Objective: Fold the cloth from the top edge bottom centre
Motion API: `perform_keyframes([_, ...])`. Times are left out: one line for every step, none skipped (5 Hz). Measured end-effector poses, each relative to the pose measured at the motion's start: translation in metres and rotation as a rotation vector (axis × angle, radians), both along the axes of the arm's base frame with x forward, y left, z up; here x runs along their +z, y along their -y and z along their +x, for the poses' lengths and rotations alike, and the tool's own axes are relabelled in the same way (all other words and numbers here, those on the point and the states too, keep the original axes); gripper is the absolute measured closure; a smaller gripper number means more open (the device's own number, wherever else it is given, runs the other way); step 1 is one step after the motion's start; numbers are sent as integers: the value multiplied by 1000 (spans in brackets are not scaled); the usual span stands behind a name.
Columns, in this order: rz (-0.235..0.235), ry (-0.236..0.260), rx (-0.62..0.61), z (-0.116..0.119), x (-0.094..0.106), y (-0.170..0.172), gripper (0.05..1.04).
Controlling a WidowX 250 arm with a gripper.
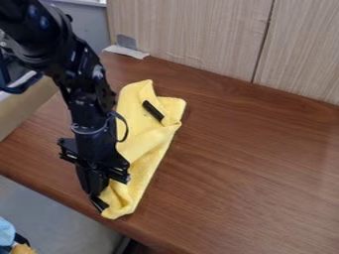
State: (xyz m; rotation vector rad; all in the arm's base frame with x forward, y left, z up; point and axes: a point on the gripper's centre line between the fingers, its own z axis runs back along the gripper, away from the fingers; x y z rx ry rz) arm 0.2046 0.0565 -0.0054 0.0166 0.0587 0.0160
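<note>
One small bundle (8, 233), light blue, tan and black, is nearest me, cut off by the lower left corner of the frame. Beside it a grey surface (56, 213) lies below the front edge of my brown wooden table (245, 173).

Just in from that edge, in the lower left part of the frame, my black gripper (99, 202) points down at the near end of the yellow cloth (149, 154), right at its left side. I can't tell from here how far open it is, or whether it has hold of any cloth.

The cloth runs from that crumpled near end up to just above the middle of the frame, left of centre, leaning to the right as it goes. Around its middle, a layer is turned over, with a slanting edge that reaches the right side. Beyond that fold, a short black bar (153, 110) lies at a slant on the cloth's upper part.

My arm (83, 94) comes down from the upper left corner, in front of part of the cloth's left side. At the far side of the table, in the upper left, I see a whitish strip (126, 51) with a grey piece (126, 41) standing by it. Behind rise pale wood-grain panels (198, 37), split by a dark seam right of centre.
</note>
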Motion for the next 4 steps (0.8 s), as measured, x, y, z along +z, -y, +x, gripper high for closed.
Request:
perform_keyframes([10, 44, -48, 2, 24, 8, 1000])
perform_keyframes([11, 69, -81, 6, 40, 15, 1000])
perform_keyframes([-12, 123, -85, 24, 59, 17, 1000])
perform_keyframes([-23, 198, -96, 51, 82, 15, 1000])
